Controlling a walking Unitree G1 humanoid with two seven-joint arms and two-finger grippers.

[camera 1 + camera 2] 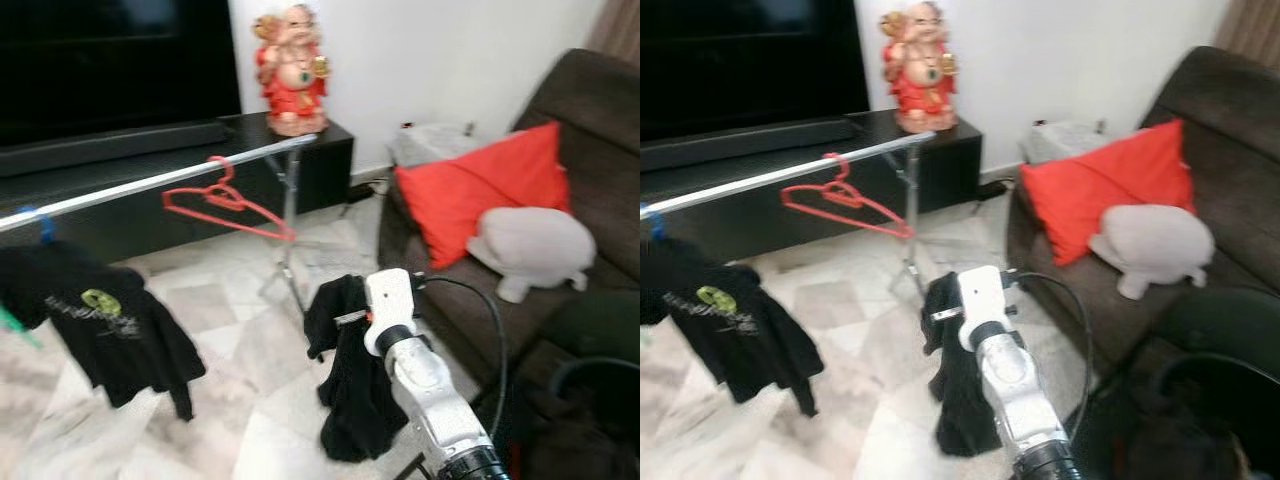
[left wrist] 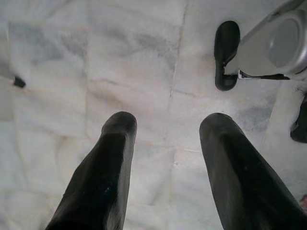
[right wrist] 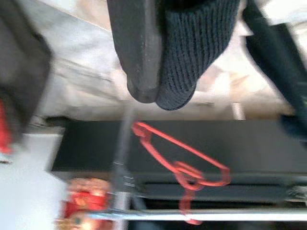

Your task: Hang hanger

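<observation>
On the rail point(image 1: 150, 183) hangs a thin red hanger point(image 1: 225, 205), long axis slanting along it, while the right gripper point(image 3: 160, 72) grips black cloth point(image 1: 350, 385).

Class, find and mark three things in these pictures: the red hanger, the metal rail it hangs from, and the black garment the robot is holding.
red hanger point(image 1: 232, 207), left eye view, on its upper arm near the hook.
metal rail point(image 1: 130, 188), left eye view, mid-span of the bar.
black garment point(image 1: 352, 400), left eye view, on the hanging cloth below the right gripper.

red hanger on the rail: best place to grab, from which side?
Grip the red hanger on its long straight bottom bar, coming from the sofa side. Its hook sits over the rail, and the bar tilts down toward the robot with open space around it.
</observation>
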